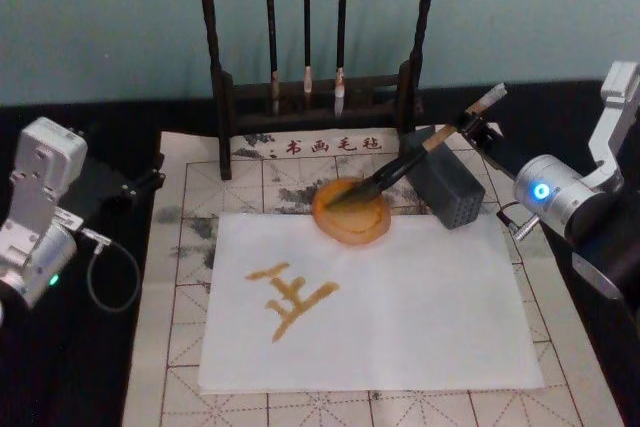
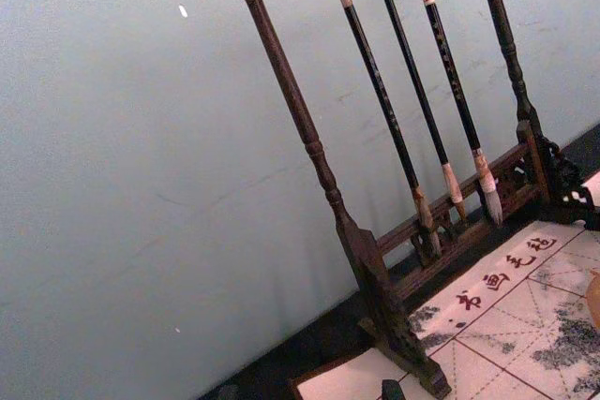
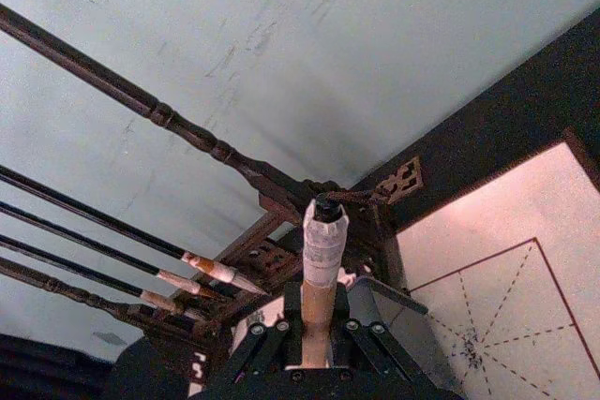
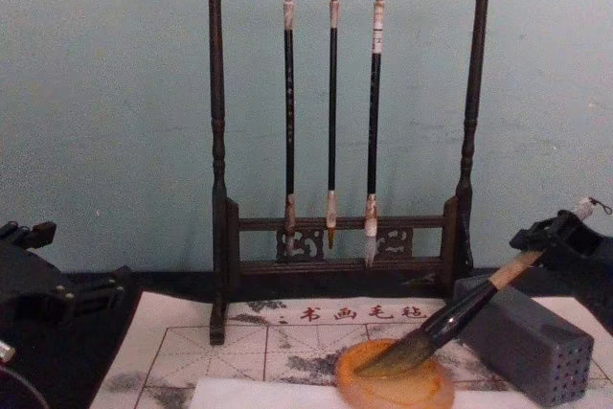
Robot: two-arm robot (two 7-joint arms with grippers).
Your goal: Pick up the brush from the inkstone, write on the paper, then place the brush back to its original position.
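Your right gripper (image 1: 462, 132) is clenched on the thick, tan-handled, dark-bristled calligraphy brush (image 1: 400, 169). In the right wrist view the jaws press on either side of the wooden handle, and the white end cap (image 3: 323, 231) sticks out behind them. Ahead of and below the jaws, the handle slopes down until the bristles rest in the round, glossy orange-amber inkstone (image 1: 350, 229). The grey rectangular block with small holes (image 1: 455, 197) sits just under the jaws, beside the dish.

Nearer the robot than the jaws, the plain white sheet of paper (image 1: 420, 317) lies flat on the cream mat with a red grid (image 1: 190, 207). The sheet carries an amber brushed character (image 1: 290, 299), but I judge the writing step not yet begun. The pick-up looks only just begun, since the tip is still in the dish.

What seems left for you is to lift the brush out, write on the paper, and put the brush back.

Your left gripper (image 1: 145, 182) sits parked well away from the working jaws, off the mat's left side.
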